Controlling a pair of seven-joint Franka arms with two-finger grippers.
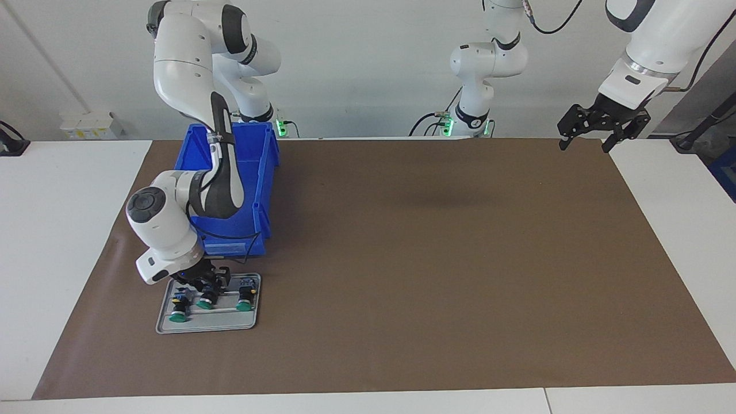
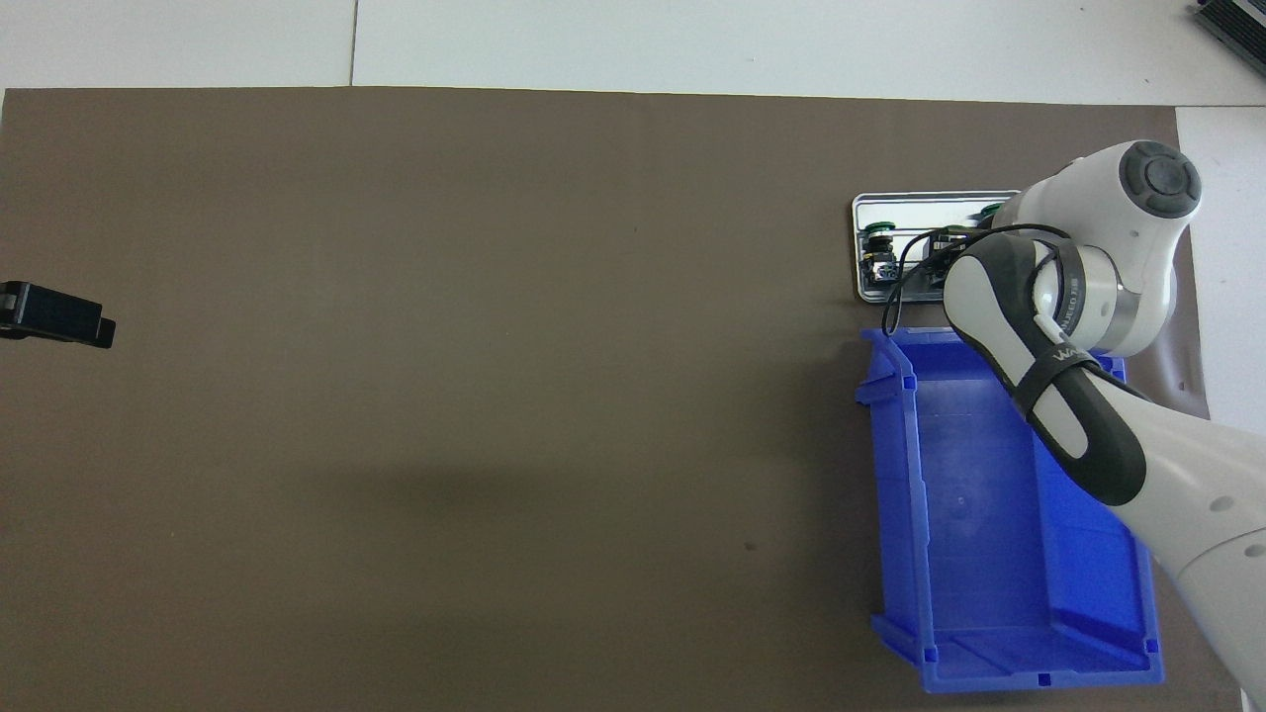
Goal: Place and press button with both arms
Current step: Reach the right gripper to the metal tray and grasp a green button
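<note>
Three green-capped buttons lie on a grey metal tray (image 1: 207, 325) on the brown mat, toward the right arm's end of the table. My right gripper (image 1: 210, 284) is down on the tray, its fingers closing around the body of the middle button (image 1: 205, 299). The other two buttons (image 1: 179, 311) (image 1: 245, 299) lie either side of it. In the overhead view the right arm covers most of the tray (image 2: 930, 204); two buttons show there. My left gripper (image 1: 585, 144) is open and empty, raised over the mat's corner at the left arm's end, and waits.
A blue bin (image 1: 256, 172) stands on the mat right next to the tray, nearer to the robots; it is empty in the overhead view (image 2: 974, 514). The right arm reaches over the bin. The brown mat (image 1: 437, 259) covers most of the table.
</note>
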